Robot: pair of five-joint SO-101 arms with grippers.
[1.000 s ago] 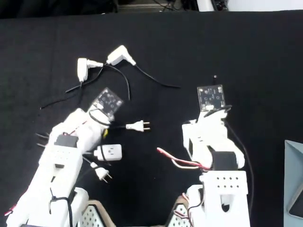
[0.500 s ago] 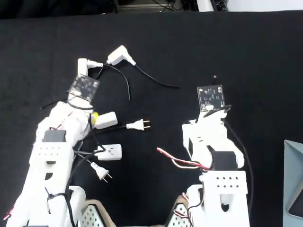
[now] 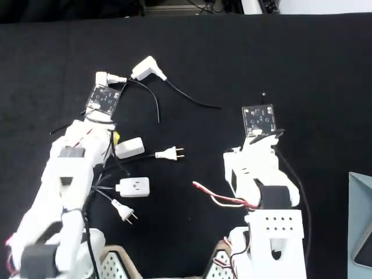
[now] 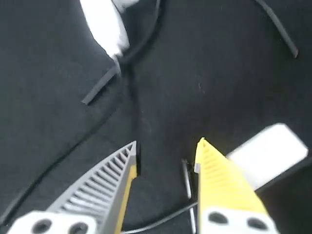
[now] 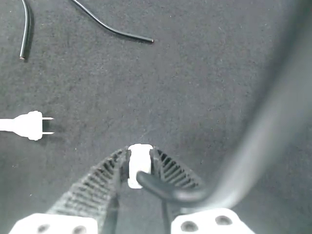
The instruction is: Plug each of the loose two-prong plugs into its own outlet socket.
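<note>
Jaws of left end effector (image 4: 168,145) gape, empty, beside a white rectangular block (image 4: 268,153); right end effector (image 5: 139,153) pinches a small white corded plug (image 5: 138,169), presumably for insertion.

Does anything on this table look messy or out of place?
Only the cords: black cables cross and loop near the open left claw, and a white outlet block lies tilted beside that arm. The right claw grips a white plug. Nothing looks broken.

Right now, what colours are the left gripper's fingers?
The left gripper has one yellow finger and one grey; clearest in the left wrist view.
</note>
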